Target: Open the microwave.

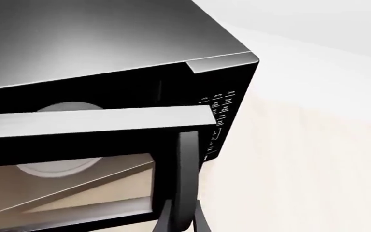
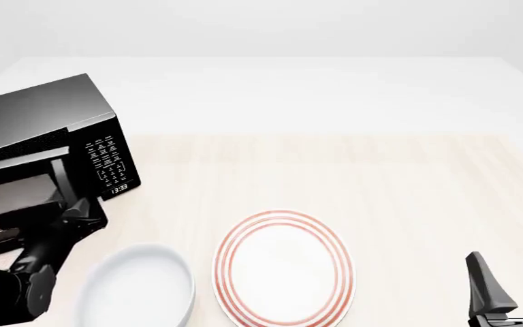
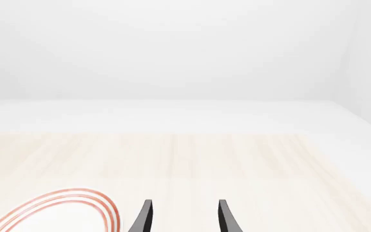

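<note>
The microwave [image 2: 48,119] is a big black box at the table's far left, with its keypad panel [image 2: 109,162] facing the front. Its door [image 2: 11,197] stands swung partly out from the body. In the left wrist view the gap above the door's grey top edge [image 1: 95,118] shows the pale turntable [image 1: 62,107]. My left gripper [image 2: 73,216] is at the door's free edge, its fingers on either side of the vertical black handle [image 1: 187,164] and shut on it. Low at the right, away from the microwave, my right gripper [image 2: 509,276] is open and holds nothing.
A white bowl [image 2: 139,289] sits just right of my left arm near the front edge. A white plate with red rings [image 2: 284,266] lies at front centre, and its rim [image 3: 56,205] shows in the right wrist view. Pale wooden tabletop [image 2: 380,184] stretches to the right.
</note>
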### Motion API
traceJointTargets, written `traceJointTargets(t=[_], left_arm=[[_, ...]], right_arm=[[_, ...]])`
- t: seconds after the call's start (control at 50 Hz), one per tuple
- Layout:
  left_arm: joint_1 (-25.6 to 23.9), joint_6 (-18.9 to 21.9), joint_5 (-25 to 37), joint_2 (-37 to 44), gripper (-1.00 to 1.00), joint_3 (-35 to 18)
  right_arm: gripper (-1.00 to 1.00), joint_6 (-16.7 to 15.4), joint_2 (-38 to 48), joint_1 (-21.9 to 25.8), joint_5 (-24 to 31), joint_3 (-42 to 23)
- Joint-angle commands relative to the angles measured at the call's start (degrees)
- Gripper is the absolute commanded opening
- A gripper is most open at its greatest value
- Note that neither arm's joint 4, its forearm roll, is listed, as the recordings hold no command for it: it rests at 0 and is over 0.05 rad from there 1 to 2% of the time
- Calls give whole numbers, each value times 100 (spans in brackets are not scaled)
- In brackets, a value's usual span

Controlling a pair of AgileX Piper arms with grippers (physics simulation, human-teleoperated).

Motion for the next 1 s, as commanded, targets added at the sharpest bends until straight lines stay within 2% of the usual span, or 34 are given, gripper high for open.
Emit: traceJointTargets(t=[0.02, 0.46, 0.62, 1.0], left_arm=[[-182, -120, -454, -691, -100, 144], [-105, -102, -418, -1531, -100, 745], [-71, -45, -138, -2013, -100, 939], [-10, -10, -159, -2313, -100, 1249]], right_arm=[[100, -1, 0, 1, 0, 0], [100, 0, 0, 0, 0, 0], [100, 0, 0, 0, 0, 0], [100, -2, 0, 0, 0, 0]])
